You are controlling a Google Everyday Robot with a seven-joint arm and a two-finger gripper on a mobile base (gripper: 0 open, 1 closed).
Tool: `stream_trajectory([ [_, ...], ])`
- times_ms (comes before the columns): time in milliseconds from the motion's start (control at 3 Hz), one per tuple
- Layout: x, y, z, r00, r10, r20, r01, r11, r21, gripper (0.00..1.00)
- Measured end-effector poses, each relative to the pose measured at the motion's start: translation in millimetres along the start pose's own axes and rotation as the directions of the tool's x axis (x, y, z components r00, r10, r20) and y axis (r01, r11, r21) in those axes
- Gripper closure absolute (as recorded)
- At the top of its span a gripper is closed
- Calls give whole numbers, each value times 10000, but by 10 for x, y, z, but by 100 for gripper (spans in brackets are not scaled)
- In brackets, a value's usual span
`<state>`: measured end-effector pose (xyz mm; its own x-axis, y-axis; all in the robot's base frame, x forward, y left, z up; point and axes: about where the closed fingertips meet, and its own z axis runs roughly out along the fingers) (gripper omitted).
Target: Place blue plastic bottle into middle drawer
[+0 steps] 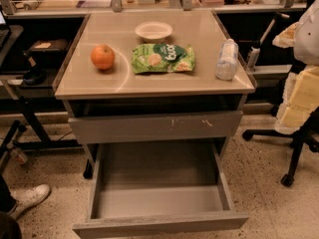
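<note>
The blue plastic bottle (pixel 227 59) is small, clear and ribbed, and stands on the right side of the beige counter (pixel 199 31). The middle drawer (pixel 159 171) is pulled wide open below, with a bare grey floor and a plain front panel. Above it sits a grey drawer front with pale scratch marks (pixel 154 126). My white arm comes in at the upper right edge. Its gripper (pixel 285 36) hangs to the right of the bottle, apart from it and holding nothing that I can see.
On the counter lie an orange (pixel 102 57), a green snack bag (pixel 163 59) and a white bowl (pixel 153 31). An office chair stands at the right. A desk frame (pixel 30 108) and a person's shoe (pixel 30 197) are at the left.
</note>
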<state>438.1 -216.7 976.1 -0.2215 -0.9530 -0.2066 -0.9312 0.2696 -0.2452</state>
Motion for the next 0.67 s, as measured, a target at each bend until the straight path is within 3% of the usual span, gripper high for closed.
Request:
stream_trajectory([
  [333, 0, 0, 0, 10000, 1, 0, -1, 10000, 1, 0],
  [667, 21, -100, 77, 9968, 801, 77, -803, 9961, 364, 0],
])
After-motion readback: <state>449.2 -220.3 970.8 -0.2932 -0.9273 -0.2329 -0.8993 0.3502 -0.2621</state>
